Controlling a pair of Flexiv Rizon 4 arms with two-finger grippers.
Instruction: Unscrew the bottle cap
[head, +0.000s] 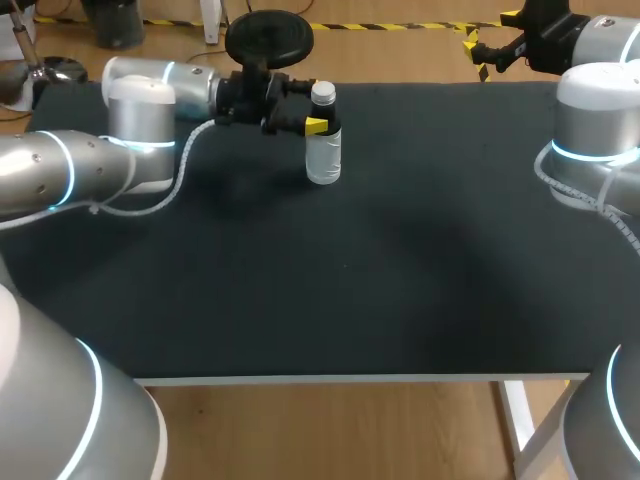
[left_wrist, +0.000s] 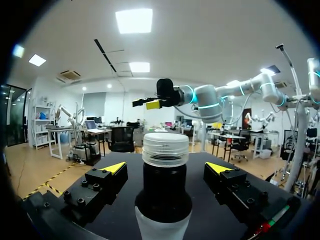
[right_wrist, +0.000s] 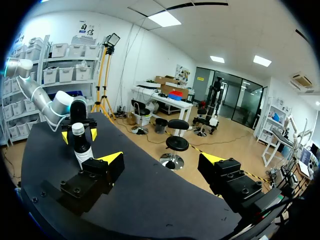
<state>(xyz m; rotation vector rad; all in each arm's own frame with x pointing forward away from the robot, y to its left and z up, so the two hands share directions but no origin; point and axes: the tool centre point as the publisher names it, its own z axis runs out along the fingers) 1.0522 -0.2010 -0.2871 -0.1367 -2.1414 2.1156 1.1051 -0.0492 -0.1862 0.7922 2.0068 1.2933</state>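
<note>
Left wrist view: bottle (left_wrist: 163, 200) stands upright on far side of table (head: 400, 280), btwn fingers of left gripper (left_wrist: 166, 167), jaws apart, not touching it. Cap (left_wrist: 165, 149) on top, axis vertical. Right gripper (right_wrist: 162, 159) also spread, well apart from it. Left is nearer, I'd clamp w/ it first.

The bottle (head: 323, 155) stands upright on the dark bench (head: 400, 280), near the far edge and about midway across. Its lower body is white and its upper part is dark. A white ribbed cap (head: 322, 95) sits level on its neck, and the bottle is flanked by the left tool's (left_wrist: 166, 167) spread fingers, which touch neither side.
</note>
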